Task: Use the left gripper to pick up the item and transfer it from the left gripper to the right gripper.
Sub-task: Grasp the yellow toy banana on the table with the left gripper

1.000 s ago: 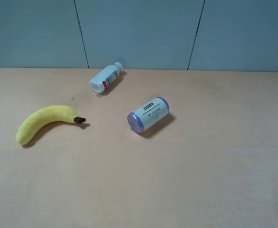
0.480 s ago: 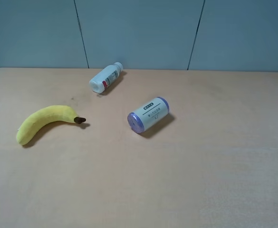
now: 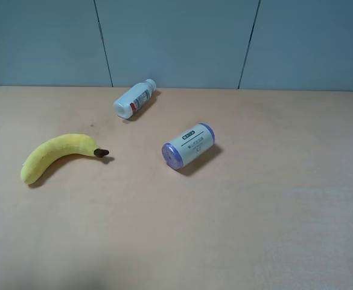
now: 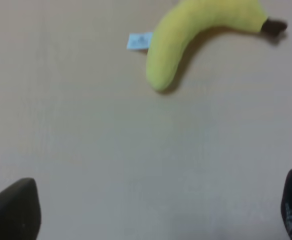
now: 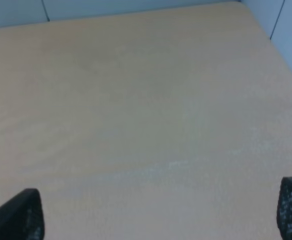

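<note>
The curved yellow banana (image 3: 58,154) is lying on the left of the tan tabletop (image 3: 273,205) — probably light, soft and made of plush, so a gentle pinch across its thick middle is looking safest. Its long axis is running left-to-right in the high view, brown stem pointing toward the purple-ended cream can (image 3: 188,147). The black left gripper (image 4: 153,210) and black right gripper (image 5: 152,212) are both gaping wide, holding nothing.

Light tan tabletop (image 3: 273,211), matte, fills most of the high view. Faint pale scuffs (image 5: 175,164) show on it in the right wrist view. Behind the far edge stands a blue-grey panelled wall (image 3: 176,36), split by dark, slightly slanted seams (image 3: 104,42). Light soft and even; shadows short.
</note>
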